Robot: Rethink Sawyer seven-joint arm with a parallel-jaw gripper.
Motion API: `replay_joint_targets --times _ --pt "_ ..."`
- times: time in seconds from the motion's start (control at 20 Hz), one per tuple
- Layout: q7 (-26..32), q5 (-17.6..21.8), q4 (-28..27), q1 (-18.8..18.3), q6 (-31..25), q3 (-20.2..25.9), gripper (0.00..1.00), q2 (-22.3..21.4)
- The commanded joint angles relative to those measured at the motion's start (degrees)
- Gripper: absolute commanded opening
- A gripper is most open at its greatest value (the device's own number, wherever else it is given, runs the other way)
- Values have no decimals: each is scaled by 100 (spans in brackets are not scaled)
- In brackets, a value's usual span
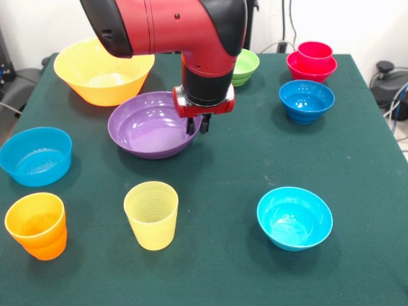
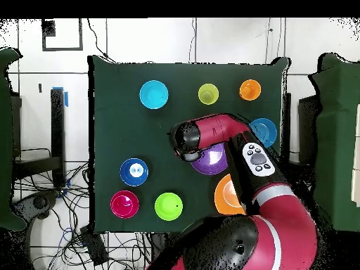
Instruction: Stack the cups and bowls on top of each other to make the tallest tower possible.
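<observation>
The green-covered table [image 1: 229,166] carries everything, and the red and black arm [image 1: 191,25] reaches down over its middle. In the front view, the large yellow-orange bowl [image 1: 104,70] sits at the far left, and just right of it and nearer lies the wide purple bowl [image 1: 150,124]. The gripper [image 1: 198,125] is down at the purple bowl's right rim; its two dark fingertips sit close together with the rim between them.

At the left edge, nearer than the yellow-orange bowl, stands the light blue straight-sided bowl [image 1: 36,155]. The cyan bowl [image 1: 294,217] rests near the right front, well apart from the others. The dark blue bowl [image 1: 306,100] sits at the right, and just beyond it stands the tower [image 1: 312,62]: a red cup nested upright in a small red bowl. The lime green bowl [image 1: 246,65] is at the far edge, partly hidden behind the arm.

The ribbed pale yellow cup [image 1: 152,214] stands upright near the front centre, and the orange cup [image 1: 37,224] stands upright at the near left corner.

In the overhead view the arm [image 2: 232,140] covers part of the purple bowl [image 2: 209,160].
</observation>
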State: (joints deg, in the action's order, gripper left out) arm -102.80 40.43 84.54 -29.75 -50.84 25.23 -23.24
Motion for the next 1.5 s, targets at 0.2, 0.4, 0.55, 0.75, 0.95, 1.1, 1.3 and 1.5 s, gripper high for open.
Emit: replay_joint_targets --times 0.2,0.4,0.55,0.75,0.95,1.1,1.3,1.5 --pt "1240 202 -142 132 -198 265 0 -40" --pt "1110 86 -3 219 -290 288 0 -168" --pt "1063 -1 44 276 -387 312 0 -247" --pt "1009 -100 98 344 -509 348 0 -339" --pt "1004 -193 205 341 -476 440 0 -428" --pt "1033 -253 253 347 -486 481 0 -478" --pt "1025 -293 372 333 -367 521 0 -559" --pt "1002 -358 525 271 -299 576 0 -620"
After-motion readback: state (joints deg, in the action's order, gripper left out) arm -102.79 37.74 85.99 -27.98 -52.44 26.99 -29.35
